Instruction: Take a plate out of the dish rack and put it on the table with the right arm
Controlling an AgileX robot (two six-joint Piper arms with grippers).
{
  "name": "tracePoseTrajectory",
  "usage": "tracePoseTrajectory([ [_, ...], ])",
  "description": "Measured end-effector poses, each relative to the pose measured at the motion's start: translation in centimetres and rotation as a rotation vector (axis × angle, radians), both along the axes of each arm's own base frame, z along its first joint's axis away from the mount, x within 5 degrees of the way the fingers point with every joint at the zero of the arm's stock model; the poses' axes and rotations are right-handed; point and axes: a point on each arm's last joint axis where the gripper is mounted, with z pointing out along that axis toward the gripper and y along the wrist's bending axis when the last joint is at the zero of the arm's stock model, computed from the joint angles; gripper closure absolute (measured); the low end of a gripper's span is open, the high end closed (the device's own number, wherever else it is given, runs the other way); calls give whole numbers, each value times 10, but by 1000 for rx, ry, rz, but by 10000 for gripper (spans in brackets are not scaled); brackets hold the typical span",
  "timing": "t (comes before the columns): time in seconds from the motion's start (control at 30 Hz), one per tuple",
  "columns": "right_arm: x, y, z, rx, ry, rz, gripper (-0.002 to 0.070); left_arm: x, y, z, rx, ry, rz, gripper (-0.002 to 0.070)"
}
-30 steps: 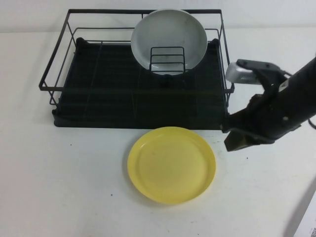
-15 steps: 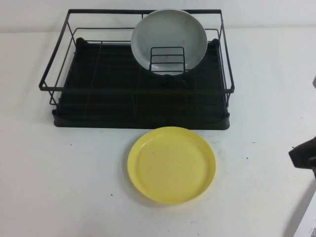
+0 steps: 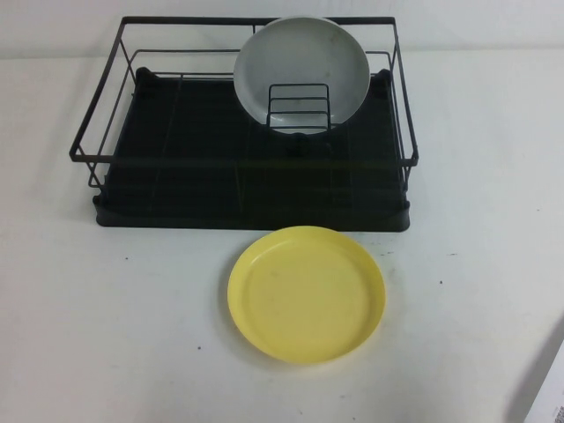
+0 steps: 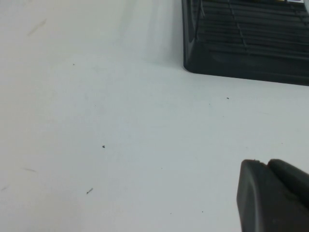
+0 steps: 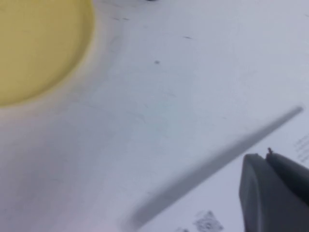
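Observation:
The yellow plate lies flat on the white table, just in front of the black dish rack. Part of the plate also shows in the right wrist view. My right gripper is shut and empty, low over the table near its right edge, away from the plate. My left gripper is shut and empty over bare table, off the rack's near corner. Neither arm shows in the high view.
A grey plate stands upright in the small wire holder at the back of the rack. A printed sheet lies on the table at its right front and also shows in the right wrist view.
My right arm has pulled back to the right, from beside the rack's right front corner out of the high view. The yellow plate and the rack have stayed still.

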Motion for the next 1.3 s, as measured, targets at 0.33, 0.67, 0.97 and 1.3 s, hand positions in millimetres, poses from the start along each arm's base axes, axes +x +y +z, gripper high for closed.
tracePoseTrajectory([
  [0.33,-50,-35,-71,-53,-463,-190,694,0,0,0,0,0,0,679],
  [0.67,-71,-36,-104,97,-644,-268,694,0,0,0,0,0,0,679],
  [0.97,-82,-34,-111,128,-650,-257,694,0,0,0,0,0,0,679],
  [1.3,-86,-32,-123,117,-513,-229,694,0,0,0,0,0,0,679],
])
